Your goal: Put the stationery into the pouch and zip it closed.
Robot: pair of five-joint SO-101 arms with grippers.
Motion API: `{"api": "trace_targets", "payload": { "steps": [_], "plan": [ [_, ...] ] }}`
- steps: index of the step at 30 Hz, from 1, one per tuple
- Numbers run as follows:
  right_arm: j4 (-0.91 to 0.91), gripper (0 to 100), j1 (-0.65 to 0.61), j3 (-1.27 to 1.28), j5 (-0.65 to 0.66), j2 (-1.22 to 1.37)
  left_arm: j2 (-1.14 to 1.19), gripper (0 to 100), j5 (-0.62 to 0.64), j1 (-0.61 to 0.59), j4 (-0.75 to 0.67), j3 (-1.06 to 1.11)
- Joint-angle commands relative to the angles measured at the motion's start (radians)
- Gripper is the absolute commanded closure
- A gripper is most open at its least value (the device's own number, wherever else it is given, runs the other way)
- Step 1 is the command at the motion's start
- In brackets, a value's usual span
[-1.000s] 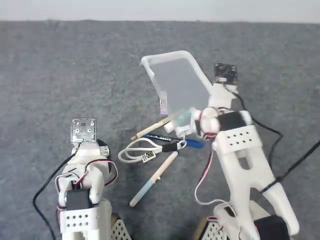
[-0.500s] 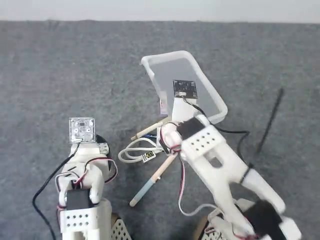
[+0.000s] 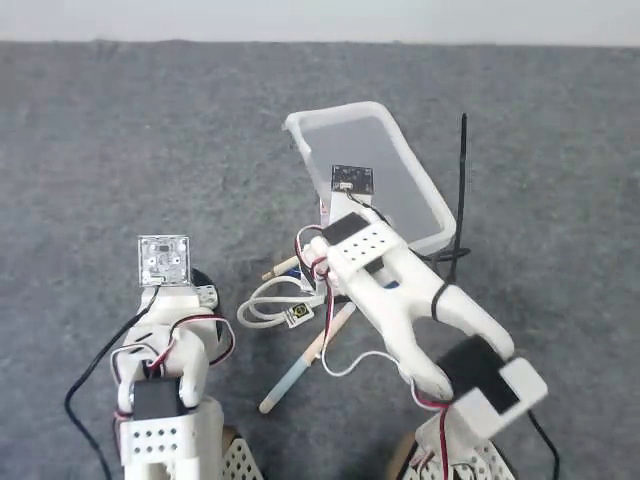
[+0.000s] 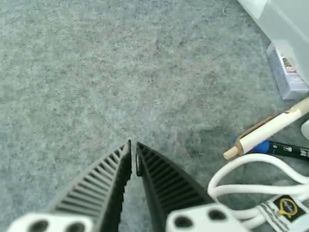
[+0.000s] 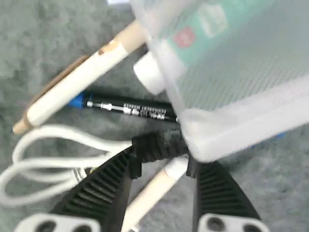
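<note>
**Over the stationery: right hand (image 5: 161, 162) released beside the pouch (image 5: 231, 87)**

At the pouch's near corner the right hand hangs low, jaws apart; between them lie the black end of the cable (image 5: 152, 145) and the white tip of a pen (image 5: 149, 193); the pouch corner overlaps one finger, whether touching I cannot tell; just past the fingertips lies a marker (image 5: 130, 108), and beyond it a second pen (image 5: 82, 82), slanting across; a white-capped tube (image 5: 152, 72) sits at the pouch's edge, its green body seen through the wall; from above, the pouch lies flat on the grey table (image 3: 120, 150), the right arm stretched over the pile beside it. Left hand (image 4: 133, 145): clenched on nothing, fingertips together above bare table, well apart from the pouch, the cable's white loop and the second pen near to one side.
</note>
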Motion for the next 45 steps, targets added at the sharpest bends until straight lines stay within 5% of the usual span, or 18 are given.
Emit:
{"api": "trace_targets", "payload": {
  "steps": [1, 35, 40, 45],
  "plan": [
    [-0.004, 84.1, 0.051, -0.08, -0.02, 0.03, 0.006, 99, -0.009, -0.006, -0.031, -0.004],
    [0.084, 84.6, 0.076, -0.133, -0.015, 0.259, 0.006, 99, -0.009, -0.006, -0.028, -0.002],
    [0.183, 99.8, 0.082, -0.226, -0.002, 0.274, 0.006, 99, -0.009, -0.006, -0.028, -0.001],
    [0.265, 99.3, 0.107, -0.29, 0.035, 0.274, 0.006, 99, -0.011, -0.006, -0.032, 0.008]
  ]
}}
